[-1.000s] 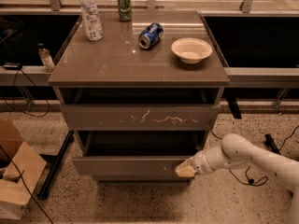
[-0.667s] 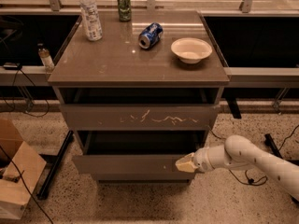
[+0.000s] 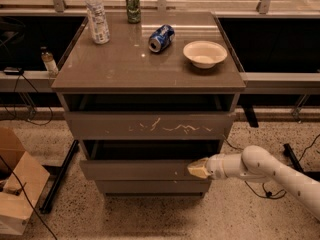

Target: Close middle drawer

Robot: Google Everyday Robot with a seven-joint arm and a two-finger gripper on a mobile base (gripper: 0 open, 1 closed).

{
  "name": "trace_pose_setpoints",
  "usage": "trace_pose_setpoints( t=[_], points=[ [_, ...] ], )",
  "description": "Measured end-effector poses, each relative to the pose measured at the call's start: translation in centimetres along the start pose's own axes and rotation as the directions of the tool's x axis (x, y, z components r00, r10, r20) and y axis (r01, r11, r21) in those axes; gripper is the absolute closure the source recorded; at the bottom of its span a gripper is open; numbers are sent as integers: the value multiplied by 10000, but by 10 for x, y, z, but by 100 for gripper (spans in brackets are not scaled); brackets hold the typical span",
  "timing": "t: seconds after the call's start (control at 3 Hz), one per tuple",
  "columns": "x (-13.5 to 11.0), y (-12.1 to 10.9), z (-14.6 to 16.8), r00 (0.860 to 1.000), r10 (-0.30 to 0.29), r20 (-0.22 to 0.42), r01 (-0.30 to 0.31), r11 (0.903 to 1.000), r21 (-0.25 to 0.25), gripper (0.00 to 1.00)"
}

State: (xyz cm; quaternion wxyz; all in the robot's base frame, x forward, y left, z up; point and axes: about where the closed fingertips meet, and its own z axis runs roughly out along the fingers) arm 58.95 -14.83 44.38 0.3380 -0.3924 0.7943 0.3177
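The middle drawer (image 3: pixel 140 170) is a wide grey-brown box with a plain front, pulled out a little from the cabinet, with a dark gap above it. My gripper (image 3: pixel 196 168) reaches in from the right on a white arm. Its tan tip rests against the right end of the middle drawer's front. Above it is the top drawer front (image 3: pixel 150 125) with pale scratch marks. Below it is the shorter lowest front (image 3: pixel 150 186).
On the cabinet top (image 3: pixel 125 69) stand a water bottle (image 3: pixel 97 15), a green can (image 3: pixel 132 7), a blue can (image 3: pixel 161 38) on its side and a white bowl (image 3: pixel 204 53). A cardboard box (image 3: pixel 15 189) sits at the lower left. Cables lie on the floor at the right.
My gripper has moved a little forward, toward the cabinet. The drawer sits slightly further in than before.
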Motion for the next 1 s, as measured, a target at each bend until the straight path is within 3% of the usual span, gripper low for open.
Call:
trace_pose_setpoints(
  t=[0.33,0.67,1.0],
  points=[
    [-8,-8,4,9989,-110,457,100,9997,215,15],
    [-8,-8,5,9983,-124,562,111,9996,246,0],
    [-8,-8,5,9983,-124,562,111,9996,245,0]
  ],
)
